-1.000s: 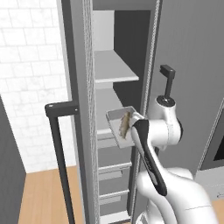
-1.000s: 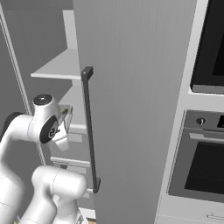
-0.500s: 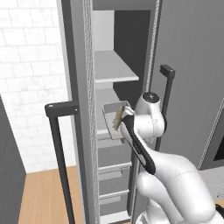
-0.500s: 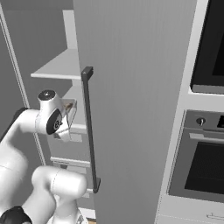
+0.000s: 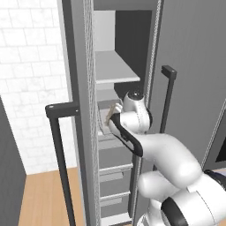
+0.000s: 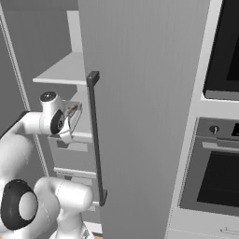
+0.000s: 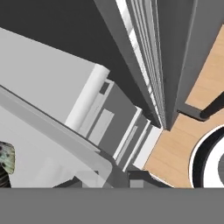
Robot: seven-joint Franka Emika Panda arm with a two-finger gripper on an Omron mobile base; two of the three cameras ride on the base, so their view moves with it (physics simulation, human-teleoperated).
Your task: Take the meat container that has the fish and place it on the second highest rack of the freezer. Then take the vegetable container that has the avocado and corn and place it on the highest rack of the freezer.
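Observation:
The freezer [image 5: 84, 53] stands open, and my arm reaches into it below the highest rack [image 5: 115, 67]. My gripper [image 5: 114, 122] is shut on the rim of the clear meat container [image 5: 111, 115], held tilted just above the lower plain shelf [image 5: 104, 107]. From the right, the gripper [image 6: 66, 127] carries the container [image 6: 71, 115] with the brownish fish [image 6: 72, 110] inside. In the hand view the container's clear wall [image 7: 52, 162] and a bit of the fish [image 7: 5, 159] lie at the lower left, over the light grey shelf [image 7: 43, 83]. The avocado and corn container is out of view.
Grey drawers [image 5: 114, 170] sit under the shelves. The open left door with its black bar handle [image 5: 59, 145] and the right door's handle [image 6: 95, 140] flank the narrow opening. A black wall oven [image 6: 214, 182] stands to the right. The wooden floor [image 7: 197, 127] lies below.
The arm has stretched forward and swung the container from outside the opening into the freezer, up to the level of the lower plain shelf. The base has stayed put.

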